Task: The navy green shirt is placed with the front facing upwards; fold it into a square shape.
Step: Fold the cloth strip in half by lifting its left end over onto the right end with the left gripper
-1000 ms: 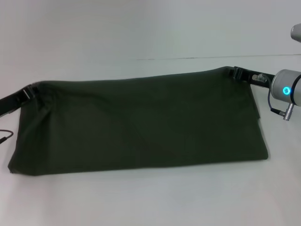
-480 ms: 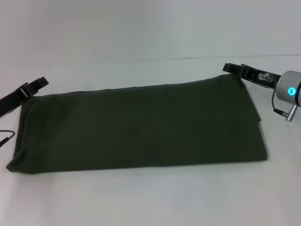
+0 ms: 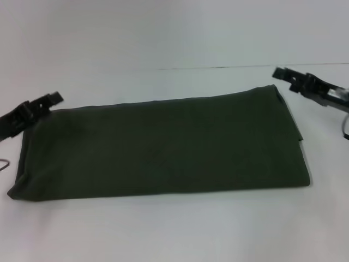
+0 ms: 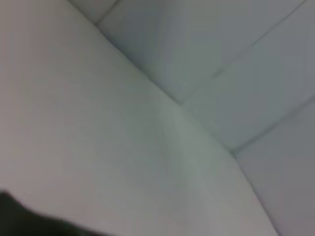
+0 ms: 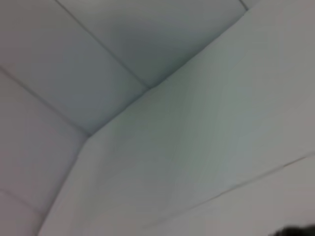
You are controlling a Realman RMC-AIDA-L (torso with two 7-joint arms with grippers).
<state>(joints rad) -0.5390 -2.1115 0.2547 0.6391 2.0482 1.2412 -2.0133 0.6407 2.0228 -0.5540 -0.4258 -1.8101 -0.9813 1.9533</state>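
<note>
So the dark olive-green cotton shirt [image 3: 163, 144] is lying flat on the white tabletop [image 3: 174, 229], folded into one long wide band that runs nearly the whole width of the head view. Only plain green fabric shows on top, no print that I can make out. The near edge sits fairly straight, the far edge slopes up toward the robot's right, and at the right end a lower layer pokes out a bit past the top one.

The black left gripper [image 3: 53, 98] hangs just off the shirt's far left corner, close to it but not touching the cloth as far as I can see. The black right gripper [image 3: 281, 72] is just beyond the far right corner, also clear of the fabric. Neither one holds anything. How far apart the fingers are on either, I honestly can't tell from this angle.

The wrist cams add basically nothing the head view lacks: both mostly show pale panels with seams. The left wrist view catches a dark patch in one corner, the right wrist view a tiny dark sliver at its edge, and I can't say what either one is.
</note>
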